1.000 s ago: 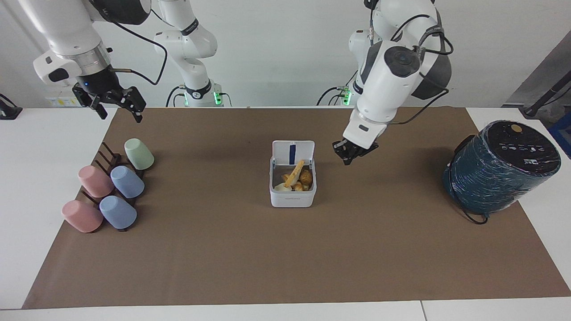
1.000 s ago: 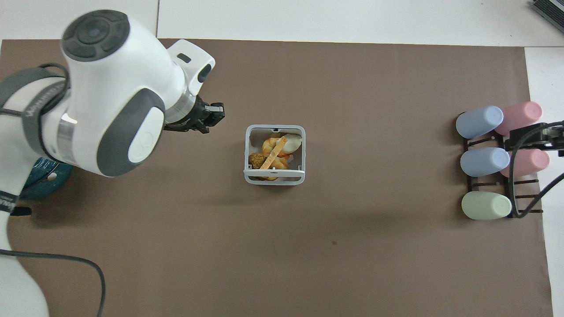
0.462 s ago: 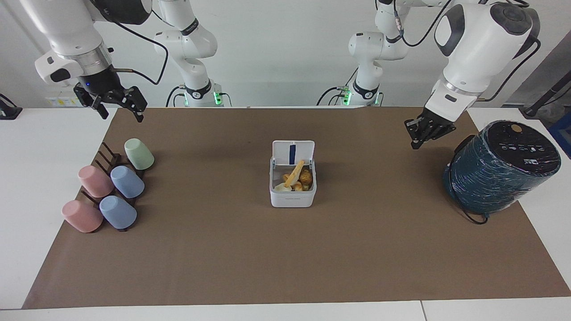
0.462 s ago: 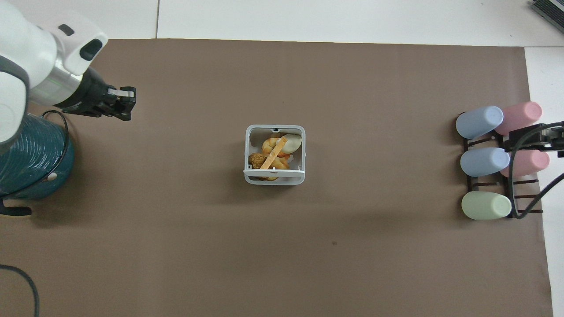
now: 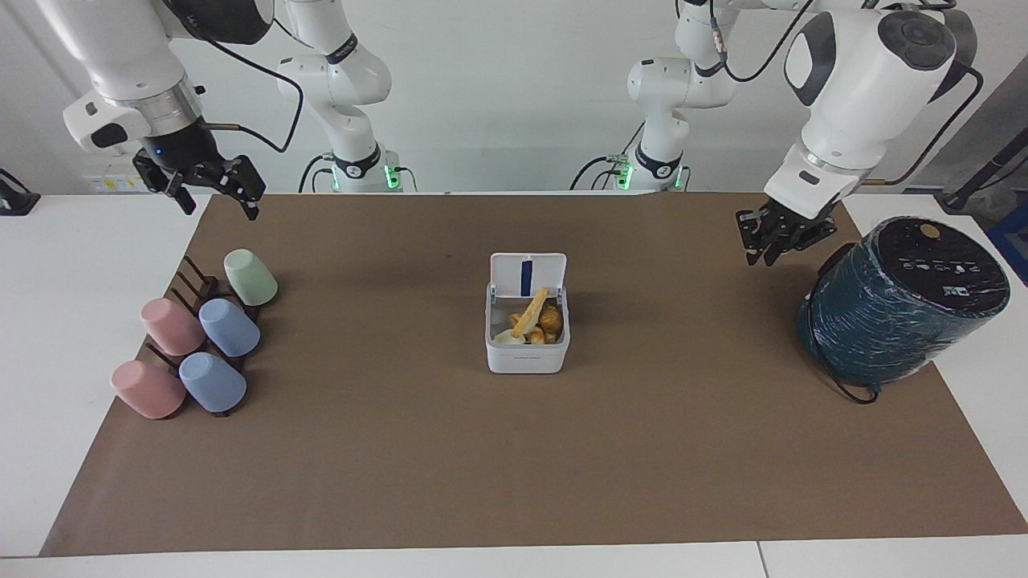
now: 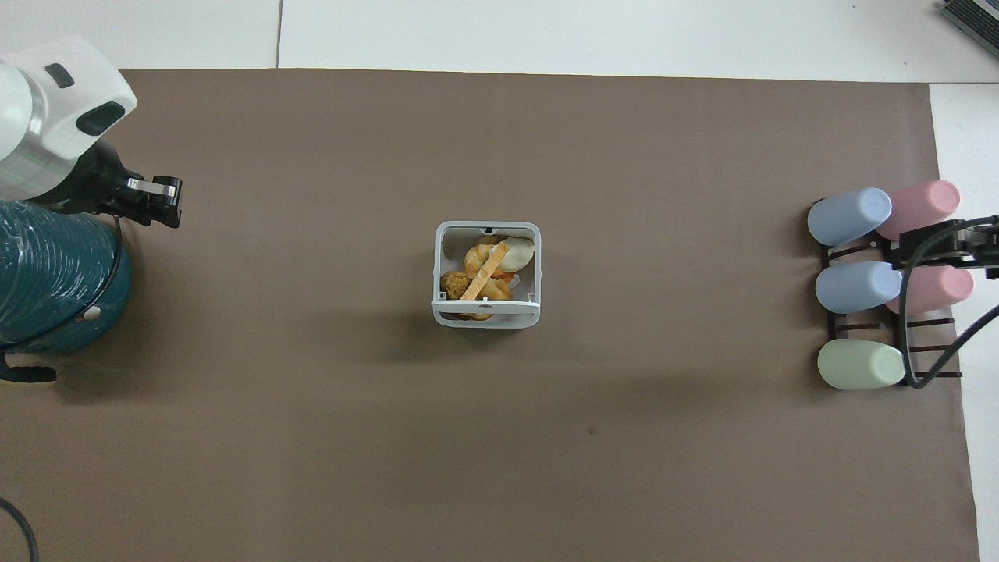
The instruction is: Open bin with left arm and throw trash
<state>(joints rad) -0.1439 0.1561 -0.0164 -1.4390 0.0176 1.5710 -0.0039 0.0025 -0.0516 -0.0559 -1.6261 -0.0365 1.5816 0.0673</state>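
Observation:
The white bin (image 5: 527, 356) stands at the middle of the brown mat, its lid (image 5: 528, 275) open and upright on the side nearer the robots. The trash lies inside it: a cream lump (image 5: 506, 339), a pale yellow wedge (image 5: 531, 311) and a golden-brown chunk (image 5: 552, 319). The overhead view shows the bin's rim (image 6: 485, 316) and the same scraps (image 6: 482, 273). My left gripper (image 5: 761, 255) hangs empty over the mat beside the teal cylinder, well away from the bin; it also shows in the overhead view (image 6: 165, 204). My right gripper (image 5: 218, 205) is open and waits above the rack of pastel cups.
A big dark teal wrapped cylinder (image 5: 903, 301) lies at the left arm's end of the table (image 6: 55, 281). Several pastel cups on a dark rack (image 5: 201, 337) sit at the right arm's end (image 6: 858, 285). The brown mat (image 5: 514, 466) covers most of the white table.
My left arm swung away from beside the bin toward the teal cylinder and rose. The bin, the trash in it and the right arm have not moved.

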